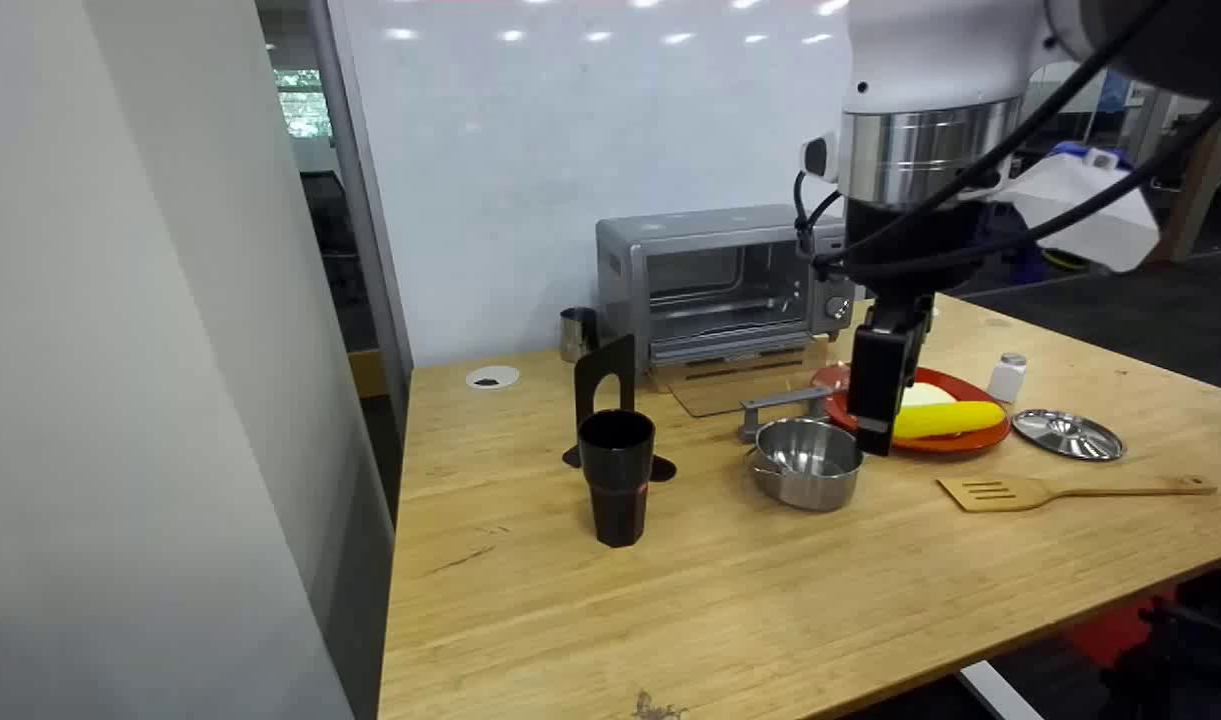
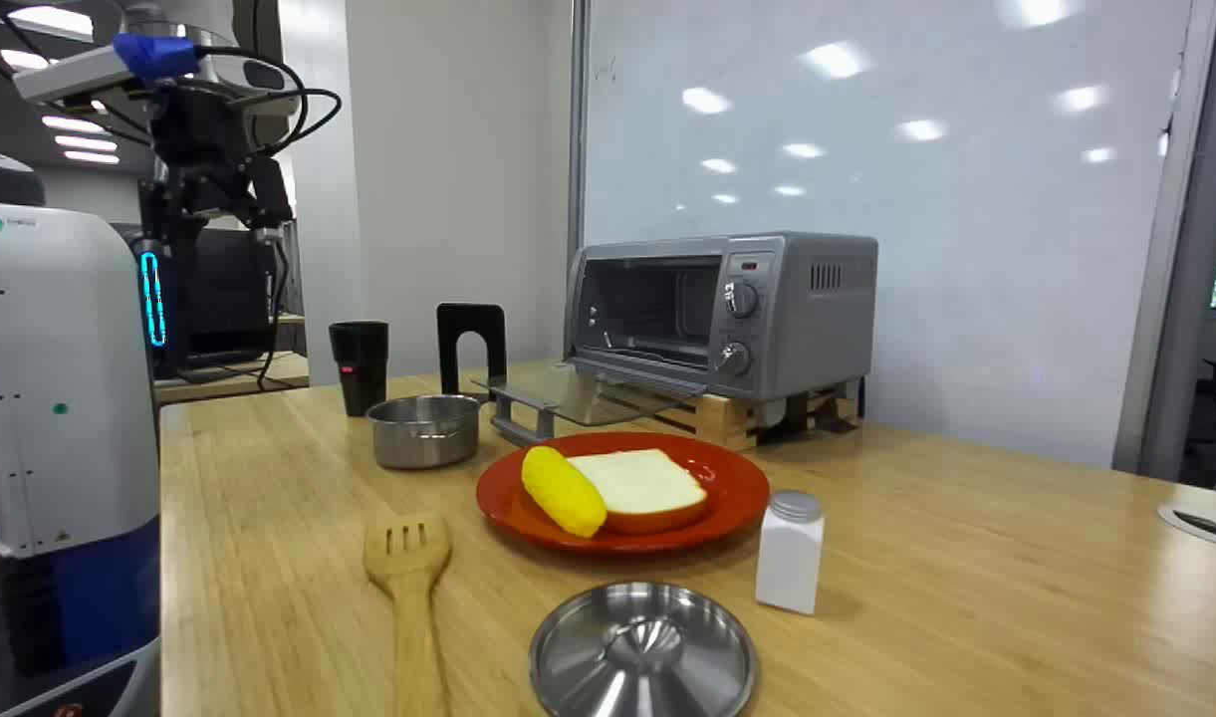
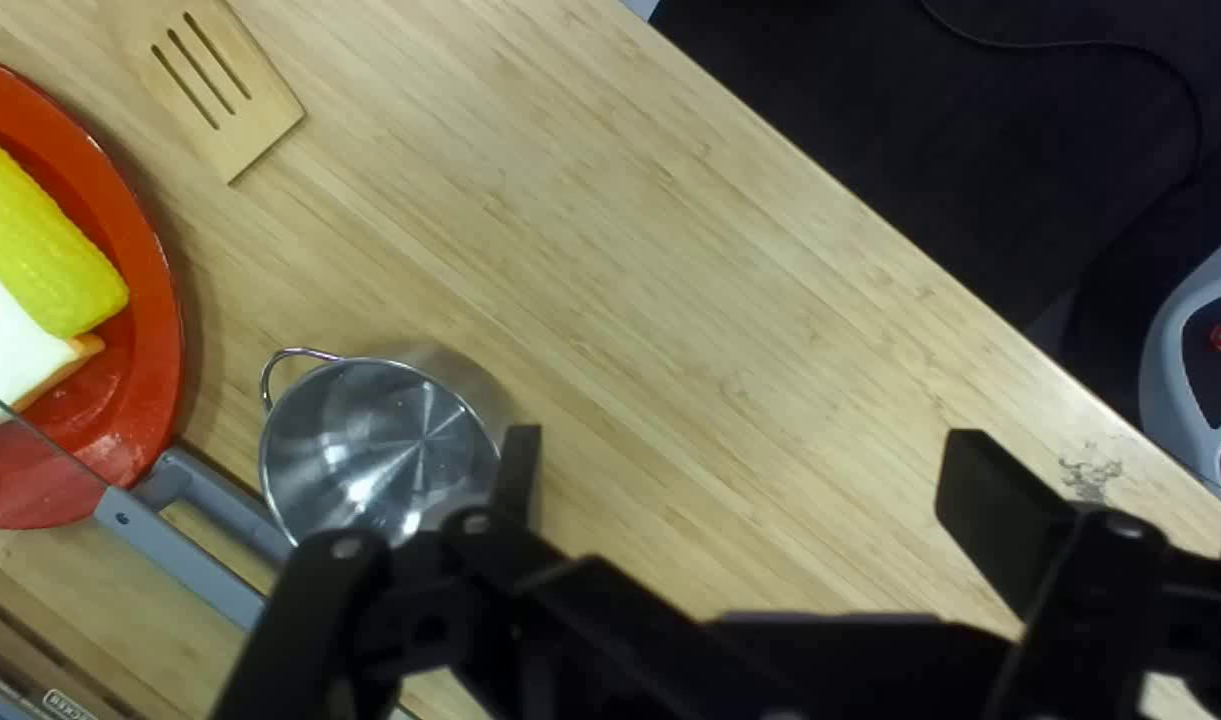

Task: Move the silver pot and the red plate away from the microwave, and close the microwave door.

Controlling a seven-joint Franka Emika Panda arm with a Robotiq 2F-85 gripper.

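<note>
The silver pot (image 1: 808, 465) stands empty and upright, close to the door handle; it also shows in an exterior view (image 2: 424, 432) and the wrist view (image 3: 370, 440). The red plate (image 2: 622, 543) holds yellow corn and a bread slice. It sits beside the lowered door, whose glass corner overlaps it in the wrist view (image 3: 155, 330). The grey microwave (image 2: 817, 319), a toaster-oven type, has its glass door (image 2: 608, 393) folded down open. My gripper (image 3: 745, 450) is open and empty above the table, to the pot's side; it shows in both exterior views (image 1: 882, 400) (image 2: 212, 234).
A black cup (image 1: 617, 480) and black bookend (image 1: 582, 400) stand beside the pot. A wooden spatula (image 2: 408, 568), pot lid (image 2: 642, 647) and white shaker (image 2: 790, 553) lie or stand around the plate. A metal cup (image 1: 576, 335) is beside the microwave.
</note>
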